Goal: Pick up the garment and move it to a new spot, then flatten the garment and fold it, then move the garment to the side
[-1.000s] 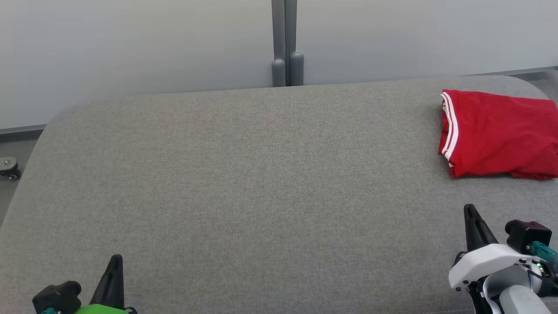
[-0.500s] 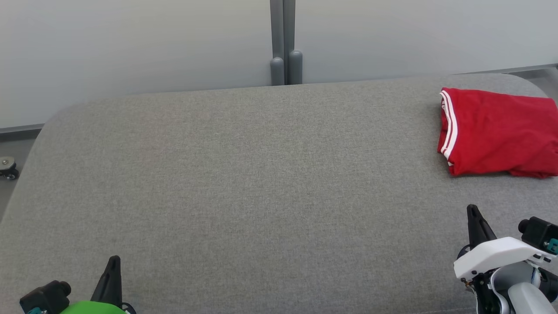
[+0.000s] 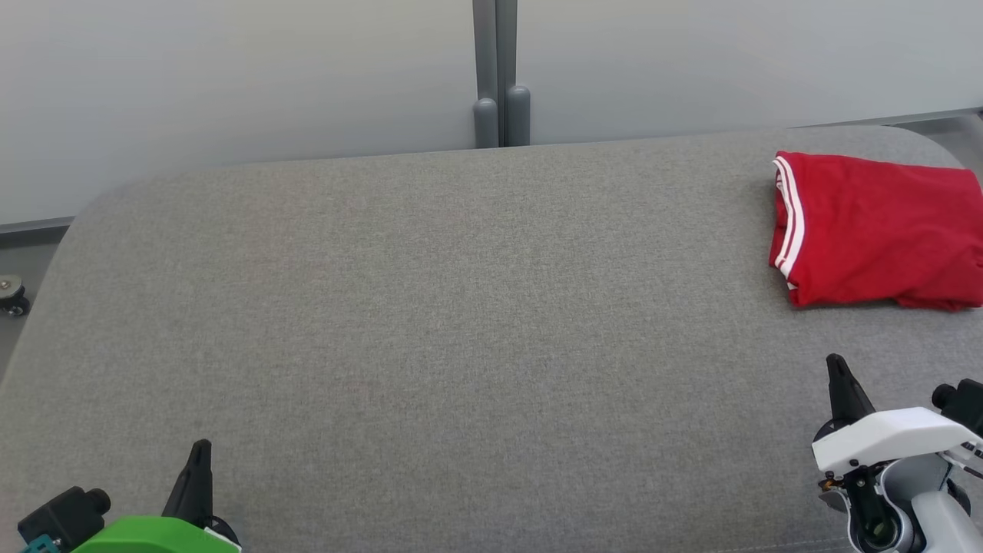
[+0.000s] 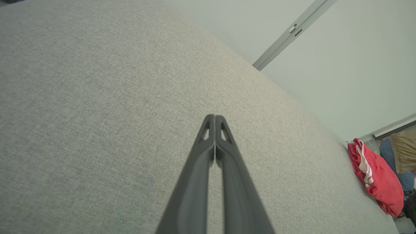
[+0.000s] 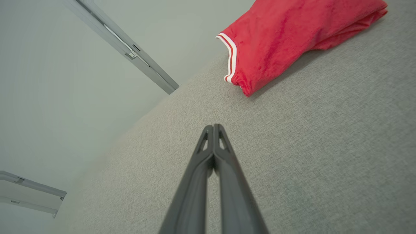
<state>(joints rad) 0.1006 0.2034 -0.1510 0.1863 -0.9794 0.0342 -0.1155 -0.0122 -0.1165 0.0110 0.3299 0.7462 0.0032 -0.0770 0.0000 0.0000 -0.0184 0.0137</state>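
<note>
A red garment [image 3: 875,230] with white stripes along one edge lies folded at the far right of the grey cushioned surface [image 3: 461,307]. It also appears in the left wrist view as the garment [image 4: 377,177] far off to the right, and in the right wrist view as the garment [image 5: 286,35] ahead of the fingertips. My right gripper [image 3: 835,362] hovers a short way in front of it, shut and empty, apart from the cloth. My left gripper [image 3: 201,447] sits at the lower left, shut with nothing in it. Both pairs of fingers [image 4: 214,118] [image 5: 213,127] press together.
A pale partition wall with a grey post [image 3: 499,77] runs behind the surface. A small caster wheel [image 3: 11,296] stands on the floor at the left edge. In the left wrist view a person's clothing [image 4: 401,152] shows beyond the garment.
The head view has drifted slightly. My right gripper has barely moved; my left gripper has barely moved either. The garment lies as before.
</note>
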